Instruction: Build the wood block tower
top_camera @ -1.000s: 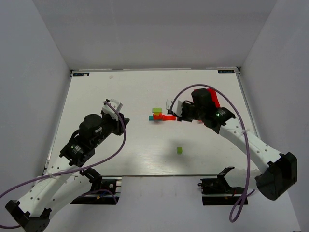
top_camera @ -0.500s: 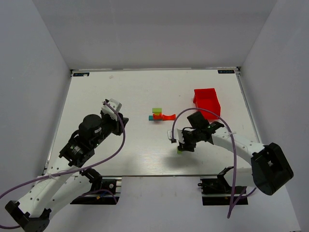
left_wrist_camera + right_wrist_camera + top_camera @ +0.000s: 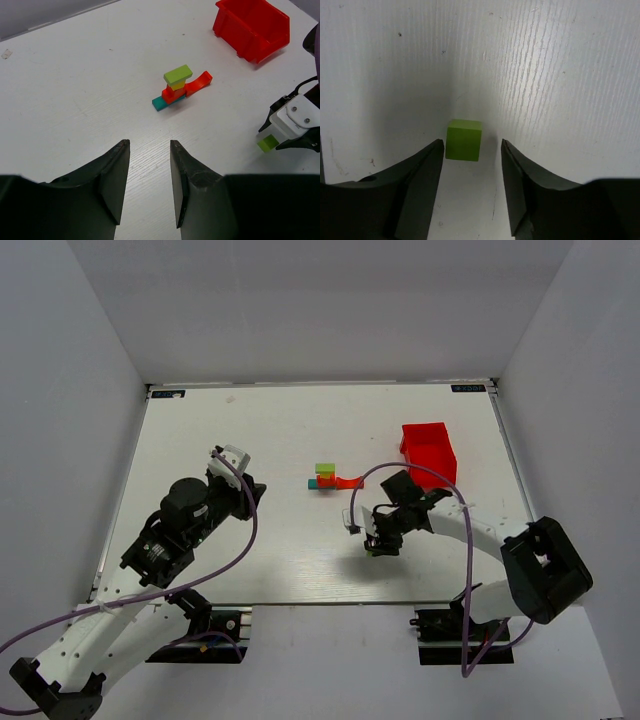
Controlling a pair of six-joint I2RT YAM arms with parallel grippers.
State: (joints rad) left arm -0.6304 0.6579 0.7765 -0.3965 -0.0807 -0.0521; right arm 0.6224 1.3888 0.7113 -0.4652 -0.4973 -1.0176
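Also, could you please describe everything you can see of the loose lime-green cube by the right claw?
The lime-green cube is a small block that looks like painted wood, matte, evenly coloured, with crisp edges. It sits flat on the white table, alone, apart from the tower. The right claw stands open around it, one finger each side: a clear gap at one, a sliver at the other.

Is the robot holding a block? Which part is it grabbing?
No, nothing is held. The right gripper is open, with the green cube between its fingers and a gap on each side. The left gripper is open and empty.
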